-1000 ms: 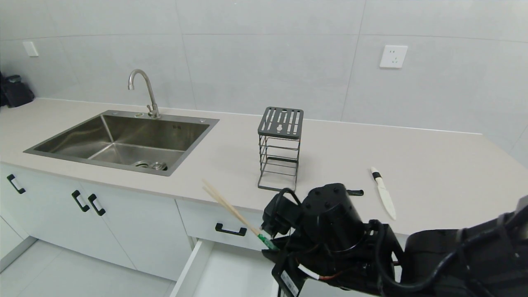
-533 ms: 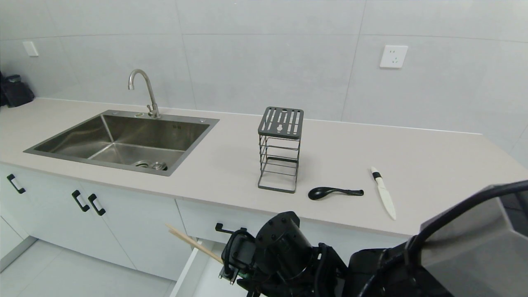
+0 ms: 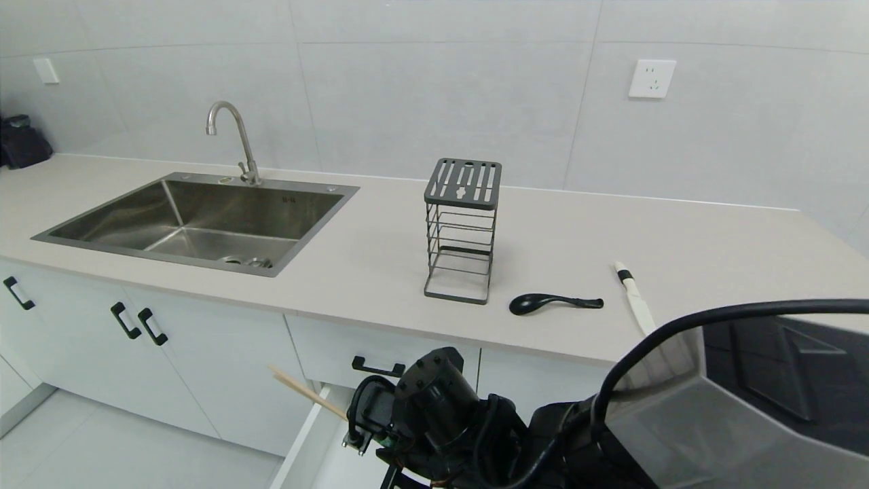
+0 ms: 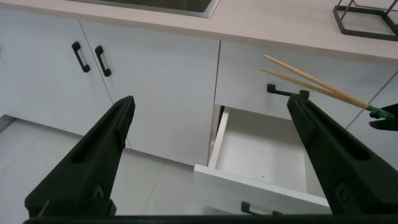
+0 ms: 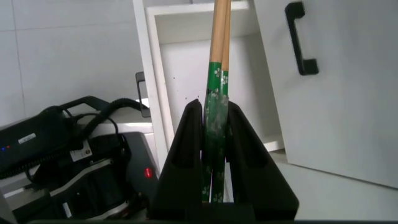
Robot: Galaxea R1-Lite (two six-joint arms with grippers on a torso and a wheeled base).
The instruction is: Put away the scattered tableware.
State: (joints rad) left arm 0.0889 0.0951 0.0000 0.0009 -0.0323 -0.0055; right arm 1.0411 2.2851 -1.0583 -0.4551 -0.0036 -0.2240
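My right gripper [image 3: 363,428] hangs below the counter edge, shut on the green ends of a pair of wooden chopsticks [image 3: 305,392]. The chopsticks [image 5: 217,56] stick out over the open white drawer [image 5: 199,81], pinched between the shut right gripper [image 5: 214,124]. My left gripper [image 4: 211,102] is open with nothing in it, facing the drawer [image 4: 261,155] and the chopsticks [image 4: 311,81]. On the counter lie a black spoon [image 3: 553,302] and a white knife [image 3: 635,299], to the right of a dark wire rack [image 3: 461,231].
A steel sink [image 3: 197,221] with a tap [image 3: 231,136] takes up the counter's left part. White cabinet doors with black handles [image 3: 125,319] stand left of the drawer. A shut drawer front with a handle [image 3: 373,369] sits above the open one.
My right gripper has carried the chopsticks down and to the left, from the counter edge to in front of the open drawer. The head camera has tilted slightly. Spoon and knife have not moved.
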